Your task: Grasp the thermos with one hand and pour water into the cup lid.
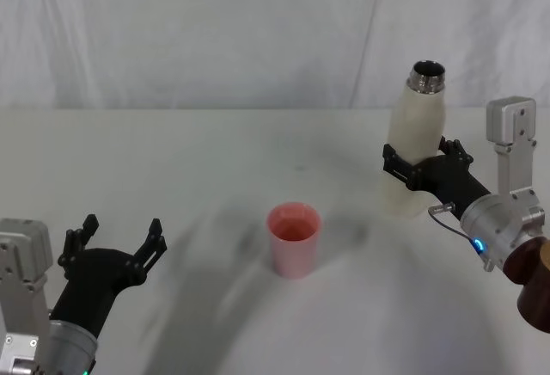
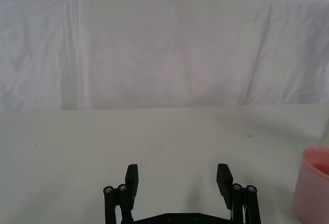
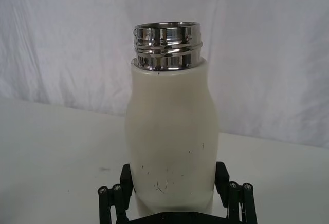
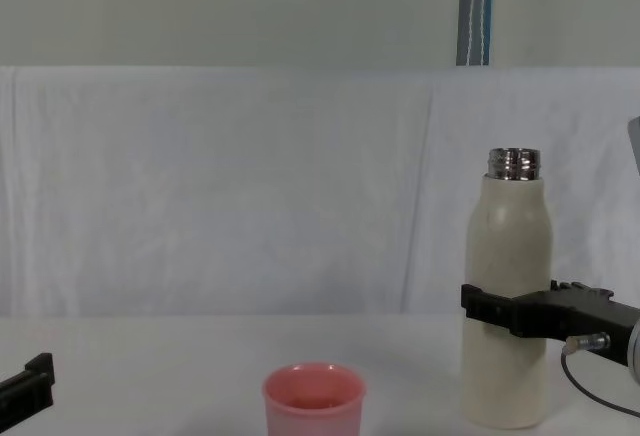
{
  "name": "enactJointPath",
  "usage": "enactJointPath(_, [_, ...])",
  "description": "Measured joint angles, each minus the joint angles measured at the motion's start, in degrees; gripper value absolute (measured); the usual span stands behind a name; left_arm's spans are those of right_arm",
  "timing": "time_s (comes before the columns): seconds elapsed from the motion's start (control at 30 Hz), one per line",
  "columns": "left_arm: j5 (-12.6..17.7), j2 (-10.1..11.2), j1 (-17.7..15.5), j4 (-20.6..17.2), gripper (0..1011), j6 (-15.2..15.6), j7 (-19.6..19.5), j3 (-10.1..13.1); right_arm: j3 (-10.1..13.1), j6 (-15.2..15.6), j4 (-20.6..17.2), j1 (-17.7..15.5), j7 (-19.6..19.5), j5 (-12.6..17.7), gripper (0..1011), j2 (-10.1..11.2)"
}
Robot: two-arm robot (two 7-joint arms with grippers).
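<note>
The thermos [image 1: 417,147] stands upright on the right side of the table, cream-white with its open steel neck on top. My right gripper [image 1: 421,167] is open around its lower body, one finger on each side [image 3: 175,175]. In the chest view the black jaws cross the thermos [image 4: 510,256] below mid-height and its base rests on the table. The pink cup lid [image 1: 294,237] stands upright at the table's middle, to the left of the thermos and apart from it. My left gripper [image 1: 120,236] hovers open and empty near the front left, with the cup lid [image 2: 313,188] off to its side.
A white cloth covers the table [image 1: 215,160] and hangs as a backdrop behind it. Bare cloth lies between the cup lid and the thermos. A grey-blue post [image 4: 475,11] rises behind the backdrop.
</note>
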Motion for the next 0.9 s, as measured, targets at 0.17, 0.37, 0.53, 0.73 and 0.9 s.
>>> enactJointPath(0.17, [0.0, 0.0, 0.0, 0.0, 1001, 0.0, 0.0, 0.0, 0.0, 0.0, 0.0, 0.0, 0.0, 0.0, 1001, 0.0])
enactJointPath(0.37, [0.0, 0.0, 0.0, 0.0, 1001, 0.0, 0.0, 0.0, 0.0, 0.0, 0.0, 0.0, 0.0, 0.0, 1001, 0.0])
enactJointPath(0.53, [0.0, 0.0, 0.0, 0.0, 1001, 0.0, 0.0, 0.0, 0.0, 0.0, 0.0, 0.0, 0.0, 0.0, 1001, 0.0])
enactJointPath(0.73, [0.0, 0.0, 0.0, 0.0, 1001, 0.0, 0.0, 0.0, 0.0, 0.0, 0.0, 0.0, 0.0, 0.0, 1001, 0.0])
enactJointPath(0.9, [0.0, 0.0, 0.0, 0.0, 1001, 0.0, 0.0, 0.0, 0.0, 0.0, 0.0, 0.0, 0.0, 0.0, 1001, 0.0])
